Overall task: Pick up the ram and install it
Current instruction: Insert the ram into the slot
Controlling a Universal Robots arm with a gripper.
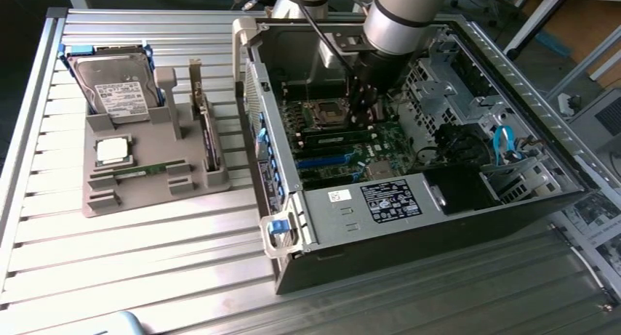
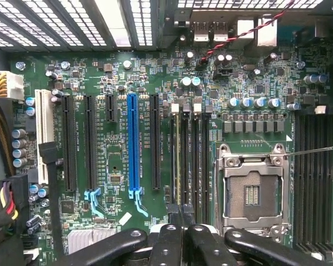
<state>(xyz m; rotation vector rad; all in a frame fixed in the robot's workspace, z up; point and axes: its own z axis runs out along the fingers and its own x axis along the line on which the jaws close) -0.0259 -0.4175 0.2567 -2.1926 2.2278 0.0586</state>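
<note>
In the exterior view, the arm reaches down into the open computer case (image 1: 427, 168), and the gripper (image 1: 363, 117) hangs low over the motherboard (image 1: 388, 150), near the processor socket (image 1: 325, 113). Just beside it the ram (image 1: 335, 139) lies along a memory slot. On the exterior view's left, a grey tray (image 1: 145, 182) holds a hard drive (image 1: 116, 88), a square silver chip (image 1: 113, 150) and another thin green stick (image 1: 145, 169).

In the wrist view, the gripper (image 2: 181, 213) has its two fingers (image 2: 172, 221) pressed together. Their tips are over one end of the ram (image 2: 178, 160), which stands on its edge in a slot between the long black card slots (image 2: 155, 141) and the socket (image 2: 252, 191). Whether the tips touch it I cannot tell.
</note>
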